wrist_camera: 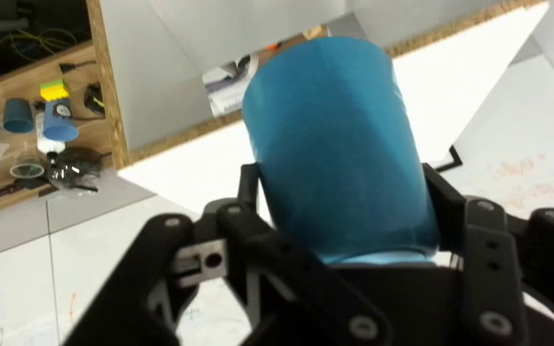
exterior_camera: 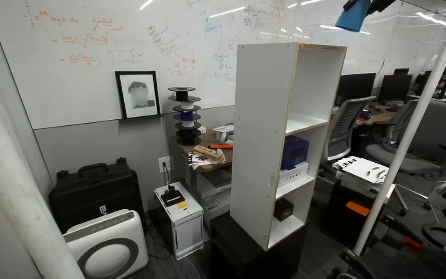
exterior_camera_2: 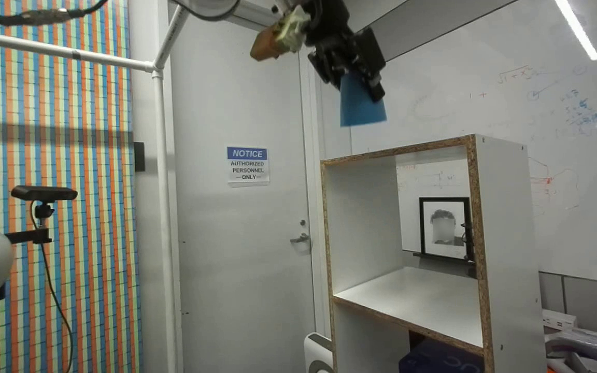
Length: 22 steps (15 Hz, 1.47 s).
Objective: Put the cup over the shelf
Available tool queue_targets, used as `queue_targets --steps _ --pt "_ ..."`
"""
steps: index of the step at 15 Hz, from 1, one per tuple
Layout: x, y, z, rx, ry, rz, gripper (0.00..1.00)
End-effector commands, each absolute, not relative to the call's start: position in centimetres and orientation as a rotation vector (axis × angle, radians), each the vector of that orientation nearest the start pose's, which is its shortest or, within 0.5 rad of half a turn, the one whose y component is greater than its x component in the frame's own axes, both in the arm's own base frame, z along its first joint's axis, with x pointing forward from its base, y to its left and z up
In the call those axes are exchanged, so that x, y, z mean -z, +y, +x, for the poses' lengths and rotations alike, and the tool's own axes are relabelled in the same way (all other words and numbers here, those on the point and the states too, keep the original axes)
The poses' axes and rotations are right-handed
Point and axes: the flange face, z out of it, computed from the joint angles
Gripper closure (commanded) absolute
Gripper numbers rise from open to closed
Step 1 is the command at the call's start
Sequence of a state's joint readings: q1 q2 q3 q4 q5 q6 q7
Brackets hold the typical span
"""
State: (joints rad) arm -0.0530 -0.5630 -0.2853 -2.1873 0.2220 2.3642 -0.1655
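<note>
Whiteboard (exterior_camera: 130,46): stretches along the far side, scrawled over in orange and blue ink.
Door (exterior_camera_2: 241,233): pale grey, far back and a little to the left in an exterior view, with a notice sign (exterior_camera_2: 247,165) on it.
Shelf (exterior_camera: 261,128): tall, narrow and white, three open-front compartments stacked up. Its top panel (wrist_camera: 455,91), edged in raw chipboard, is the landing place as I understand the task.
Black stand (exterior_camera: 265,263): directly under the shelf, bearing its weight.
Framed portrait (exterior_camera: 138,95): far back against the whiteboard, left of the shelf in an exterior view.
Purple box (exterior_camera: 295,152): in the middle compartment, on top of a white box (exterior_camera: 294,174).
Gripper (wrist_camera: 342,185): high up in both exterior views, its fingers (wrist_camera: 445,197) pinching the cup (wrist_camera: 339,120) from both sides. I judge the carry to be the step in hand; the placing is not yet done.
Cup: plain blue, in mid-air, its wider end pointing down with a slight lean. In both exterior views it hangs higher than the top panel, not touching it. From the wrist view I'd guess it is out by the open front rather than squarely over the panel, but I can't tell for sure. To my eye the next move calls for bringing it farther in over that panel, straightening it, lowering gently until the wide end sits flat, and only then spreading the fingers. Too low an approach could knock the panel's edge.
</note>
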Motion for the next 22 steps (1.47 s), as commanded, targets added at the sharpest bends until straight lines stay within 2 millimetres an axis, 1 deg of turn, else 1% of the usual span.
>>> queue_targets --steps 1,2,4,6,7,10,14,16,18,20,22 --pt "-72.7 -17.9 43.0 1.212 0.504 -2.634 0.50" --pt "-74.4 -19.1 42.7 1.219 0.525 -2.622 0.50" --pt "-75.5 -20.4 44.4 1.207 0.570 -2.614 0.50" --pt "-76.1 -21.6 46.0 1.175 0.603 -2.623 0.50" --pt "-76.0 -22.6 46.7 1.132 0.627 -2.653 0.50" --pt "-75.7 -25.6 48.0 1.048 0.677 -2.709 0.50" --pt "-75.1 -29.7 48.3 0.983 0.724 -2.721 0.50" --pt "-75.4 -31.5 47.9 1.002 0.735 -2.694 0.50" --pt "-75.9 -33.3 46.9 1.008 0.750 -2.656 0.50" --pt "-76.0 -35.1 45.1 0.979 0.775 -2.650 0.50" --pt "-76.4 -37.5 42.7 0.970 0.786 -2.652 0.50"
